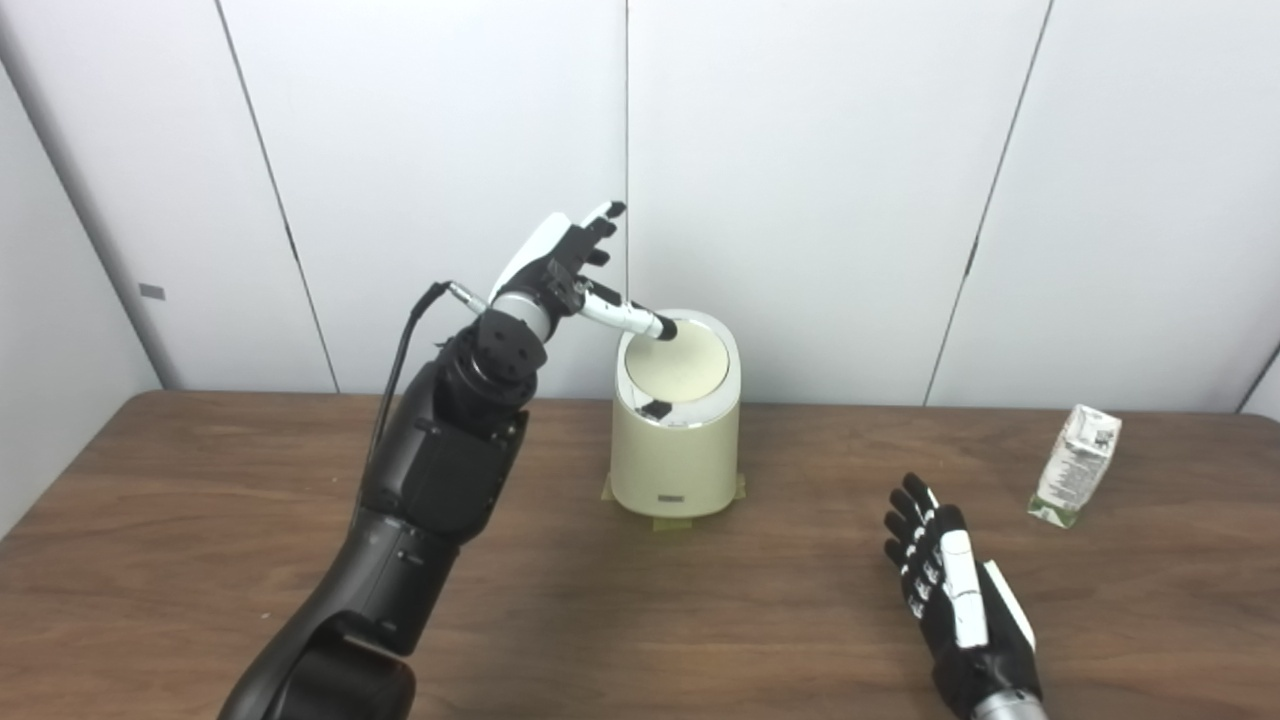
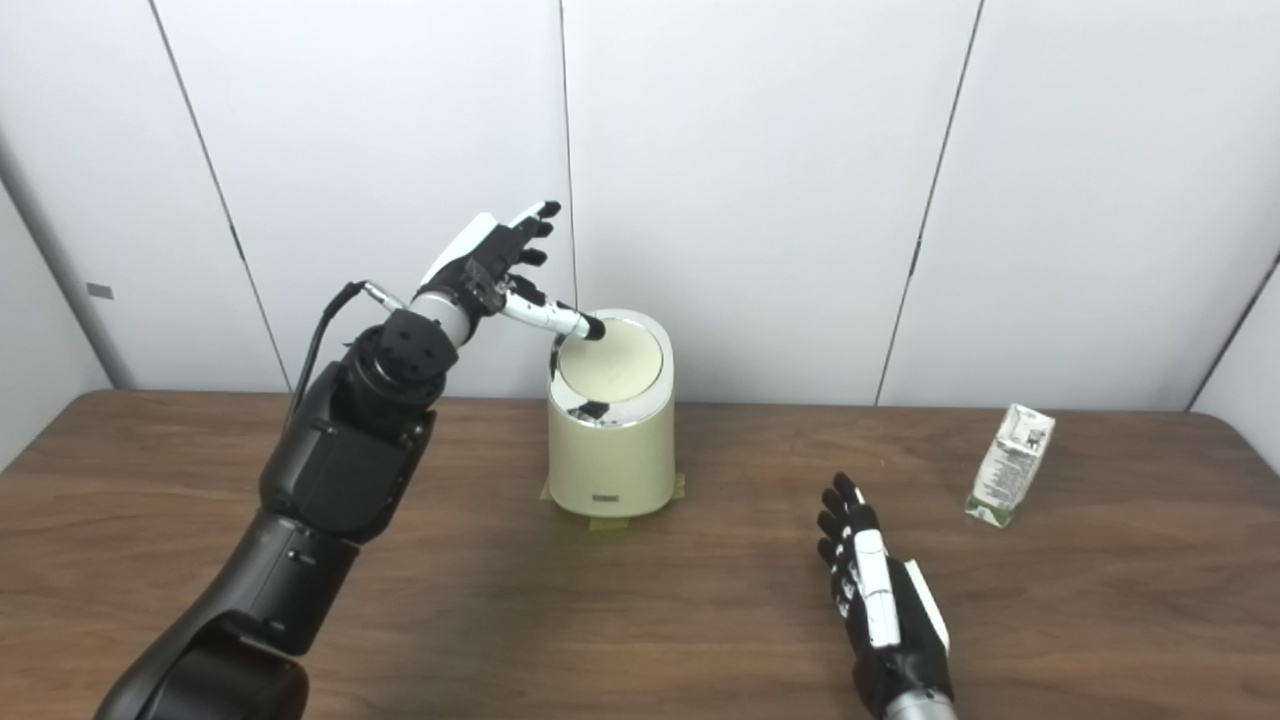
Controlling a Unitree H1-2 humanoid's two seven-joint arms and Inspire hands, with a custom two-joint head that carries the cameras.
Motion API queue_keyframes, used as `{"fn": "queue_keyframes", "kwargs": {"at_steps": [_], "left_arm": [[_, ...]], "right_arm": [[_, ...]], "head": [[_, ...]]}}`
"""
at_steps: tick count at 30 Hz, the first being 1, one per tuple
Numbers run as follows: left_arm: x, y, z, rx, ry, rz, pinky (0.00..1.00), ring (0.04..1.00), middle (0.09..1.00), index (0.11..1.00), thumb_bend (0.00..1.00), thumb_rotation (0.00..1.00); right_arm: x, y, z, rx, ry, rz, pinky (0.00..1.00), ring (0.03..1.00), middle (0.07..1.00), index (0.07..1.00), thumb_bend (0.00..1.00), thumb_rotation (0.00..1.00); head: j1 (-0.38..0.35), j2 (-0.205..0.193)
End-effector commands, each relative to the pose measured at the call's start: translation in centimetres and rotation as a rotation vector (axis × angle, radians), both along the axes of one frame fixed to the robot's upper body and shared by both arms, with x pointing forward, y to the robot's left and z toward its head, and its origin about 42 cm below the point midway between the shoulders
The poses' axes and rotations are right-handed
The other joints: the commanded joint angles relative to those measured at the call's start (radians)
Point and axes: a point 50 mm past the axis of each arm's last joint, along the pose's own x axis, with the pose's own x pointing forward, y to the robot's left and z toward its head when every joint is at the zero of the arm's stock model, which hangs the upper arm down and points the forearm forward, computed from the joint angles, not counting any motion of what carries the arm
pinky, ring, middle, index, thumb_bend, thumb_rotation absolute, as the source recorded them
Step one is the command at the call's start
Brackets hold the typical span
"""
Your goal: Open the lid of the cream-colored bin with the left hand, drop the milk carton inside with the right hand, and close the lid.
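A cream-colored bin stands at the back middle of the table, its round lid lying flat in the chrome rim. My left hand is raised just left of and above the bin, fingers spread, with the thumb tip over the lid's back middle. It holds nothing. The milk carton, white with green print, stands upright at the right, well away from the bin. My right hand rests low over the table's front right, fingers stretched out flat and empty, a good way left of and nearer than the carton.
The brown wooden table runs the full width. Pale wall panels stand close behind the bin. Tape tabs show under the bin's base. My left forearm crosses the table's left half.
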Motion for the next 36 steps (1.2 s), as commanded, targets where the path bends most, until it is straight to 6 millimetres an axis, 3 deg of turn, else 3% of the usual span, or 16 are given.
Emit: {"fn": "queue_keyframes", "kwargs": {"at_steps": [1,16,23,36], "left_arm": [[0.8,-1.0,3.9,0.036,-0.145,0.004,0.75,0.871,0.938,0.974,0.88,0.01],[1.4,-2.0,1.4,0.247,-0.202,-0.056,0.73,0.878,0.925,0.947,0.92,0.01],[1.4,-2.0,0.6,0.371,-0.230,-0.072,0.75,0.874,0.907,0.936,0.94,0.07],[1.4,-2.5,-0.3,0.706,-0.314,-0.111,0.86,0.906,0.934,0.956,0.99,0.03]], "right_arm": [[1.0,0.6,2.3,0.010,-0.108,0.005,1.00,0.992,0.989,0.990,0.67,1.00],[0.9,1.0,3.0,0.012,-0.116,-0.008,1.00,0.990,0.992,0.995,0.66,1.00],[0.9,1.2,3.2,-0.028,-0.120,-0.020,0.98,0.977,0.978,0.986,0.65,1.00],[0.8,1.5,3.4,-0.034,-0.130,-0.017,0.98,0.977,0.976,0.983,0.66,1.00]], "head": [[0.001,0.001],[-0.001,0.018],[0.000,0.022],[-0.005,0.032]]}}
